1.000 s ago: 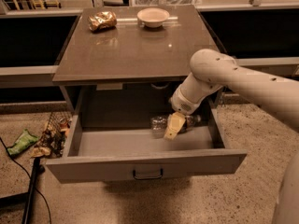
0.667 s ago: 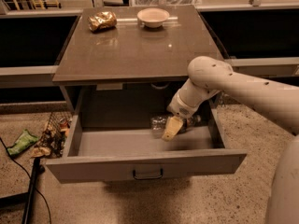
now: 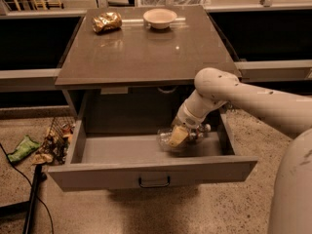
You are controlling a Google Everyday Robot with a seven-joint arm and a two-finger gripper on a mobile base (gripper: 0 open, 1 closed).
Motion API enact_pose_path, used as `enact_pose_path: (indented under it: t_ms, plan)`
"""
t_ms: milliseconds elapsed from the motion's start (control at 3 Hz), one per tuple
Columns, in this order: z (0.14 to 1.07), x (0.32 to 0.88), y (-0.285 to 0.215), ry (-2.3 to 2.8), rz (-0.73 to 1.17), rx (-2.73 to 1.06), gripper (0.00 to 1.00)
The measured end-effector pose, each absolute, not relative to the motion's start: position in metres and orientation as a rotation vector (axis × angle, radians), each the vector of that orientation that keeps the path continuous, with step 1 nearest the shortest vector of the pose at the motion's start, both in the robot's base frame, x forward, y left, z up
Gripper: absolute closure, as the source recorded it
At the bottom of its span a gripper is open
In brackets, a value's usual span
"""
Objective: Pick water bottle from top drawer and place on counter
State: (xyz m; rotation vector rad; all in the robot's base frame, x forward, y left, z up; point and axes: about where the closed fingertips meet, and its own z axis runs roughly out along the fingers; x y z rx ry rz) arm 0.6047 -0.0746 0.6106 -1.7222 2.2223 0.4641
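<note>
Nearest the camera, the top drawer [image 3: 97,175] is standing pulled fully out from the grey cabinet, its flat front panel showing the small dark pull handle [image 3: 154,182] at the centre. To its left, a heap of litter [image 3: 52,144] is lying on the speckled floor.

Inside the drawer, toward the right side, the water bottle [image 3: 164,139] is lying on the drawer floor. The pincer [image 3: 179,135] is reaching down onto it from the right, on the end of the pale arm [image 3: 253,99] that is angling in over the drawer's right wall. The pincer is sitting right at the bottle and partly covering it, but whether it is clenched on the bottle or released cannot be told from this view.

By judgement, the grasping step is in hand: the bottle is not yet out of the drawer. The next move is calling for a firm hold on the crinkly plastic, then a lift that clears the drawer wall and the overhanging edge above.

Farther back, the bench [image 3: 141,52] is offering a wide bare area. At its rear edge a crumpled gold foil bag [image 3: 107,21] and a pale bowl [image 3: 160,17] are sitting well apart from each other.
</note>
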Motion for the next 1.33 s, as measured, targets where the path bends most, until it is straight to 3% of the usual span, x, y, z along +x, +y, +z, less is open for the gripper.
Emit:
enact_pose_path:
  t_ms: [333, 667, 1333]
  plan:
    - [0.614, 0.605, -0.075, 2.222, 0.464, -1.722, 0.89]
    - [0.608, 0.603, -0.078, 2.222, 0.463, -1.697, 1.00]
    - [0.670, 0.592, -0.107, 2.147, 0.304, -1.623, 1.00]
